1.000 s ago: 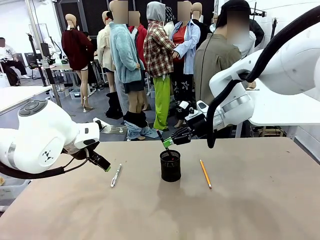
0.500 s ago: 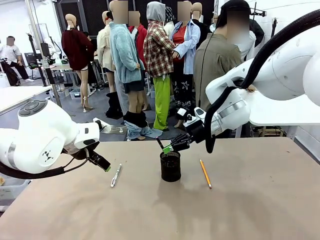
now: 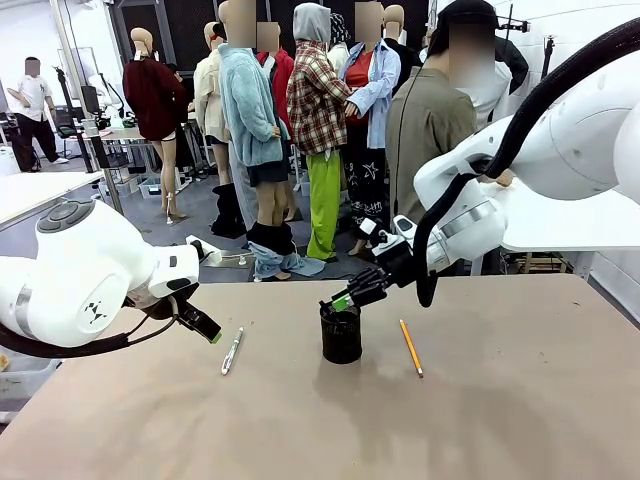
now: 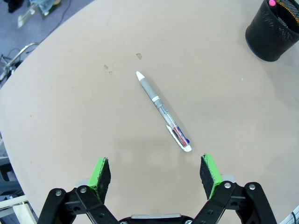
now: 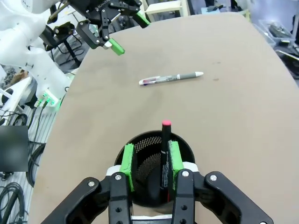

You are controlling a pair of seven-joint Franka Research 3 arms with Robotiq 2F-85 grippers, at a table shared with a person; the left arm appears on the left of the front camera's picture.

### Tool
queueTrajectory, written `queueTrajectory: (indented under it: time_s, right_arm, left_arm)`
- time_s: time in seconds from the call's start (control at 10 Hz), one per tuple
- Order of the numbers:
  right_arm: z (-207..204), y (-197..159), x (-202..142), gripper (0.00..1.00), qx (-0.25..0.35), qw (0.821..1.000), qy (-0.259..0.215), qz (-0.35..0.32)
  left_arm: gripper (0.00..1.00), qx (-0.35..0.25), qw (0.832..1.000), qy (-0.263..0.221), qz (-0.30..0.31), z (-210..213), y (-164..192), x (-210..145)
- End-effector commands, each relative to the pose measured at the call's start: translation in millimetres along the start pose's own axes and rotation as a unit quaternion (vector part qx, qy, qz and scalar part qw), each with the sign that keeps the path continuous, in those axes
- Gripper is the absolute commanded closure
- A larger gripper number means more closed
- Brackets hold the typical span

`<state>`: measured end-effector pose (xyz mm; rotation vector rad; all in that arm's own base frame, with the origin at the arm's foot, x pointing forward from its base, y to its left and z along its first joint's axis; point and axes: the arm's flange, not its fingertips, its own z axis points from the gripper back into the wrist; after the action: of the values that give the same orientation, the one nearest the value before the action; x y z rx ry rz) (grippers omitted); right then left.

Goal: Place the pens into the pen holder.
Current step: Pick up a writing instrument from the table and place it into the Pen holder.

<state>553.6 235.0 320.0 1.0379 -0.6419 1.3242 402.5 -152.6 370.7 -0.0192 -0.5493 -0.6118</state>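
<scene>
The black mesh pen holder (image 3: 341, 336) stands mid-table. My right gripper (image 3: 342, 299) hovers just above its rim, jaws parted. In the right wrist view a dark pen with a pink end (image 5: 165, 140) stands inside the pen holder (image 5: 184, 141), next to one pad of my right gripper (image 5: 149, 165) with a gap to the other pad. A silver-white click pen (image 3: 232, 350) lies left of the holder. My left gripper (image 3: 203, 326) hangs open beside it; in its wrist view the click pen (image 4: 163, 111) lies ahead of the left gripper (image 4: 156, 173). A yellow pencil (image 3: 411, 347) lies right of the holder.
A person in a grey-green top (image 3: 430, 120) stands at the far side of the table (image 3: 320, 430). The left gripper (image 5: 130, 32) appears far off in the right wrist view, near the click pen (image 5: 170, 78). The front half of the table is bare.
My right gripper has come down over the holder, lowering the dark pen into it, and its jaws have parted. The left arm has stayed still.
</scene>
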Motion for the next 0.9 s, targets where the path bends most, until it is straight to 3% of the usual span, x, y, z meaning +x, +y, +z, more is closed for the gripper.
queueTrajectory:
  time_s: [0.0,0.4,0.8]
  right_arm:
    - [25.3,19.5,-3.2,0.63,-0.048,0.999,-0.013,-0.007]
    - [112.5,60.0,-11.4,0.63,-0.186,0.978,0.069,-0.065]
    - [162.6,110.9,4.4,0.63,-0.292,0.933,0.149,-0.151]
  left_arm:
    - [0.00,0.000,1.000,-0.001,0.002,0.6,1.6,-0.4]
    - [0.00,0.000,1.000,-0.001,0.002,0.6,1.6,-0.4]
    - [0.00,0.000,1.000,-0.001,0.002,0.6,1.6,-0.4]
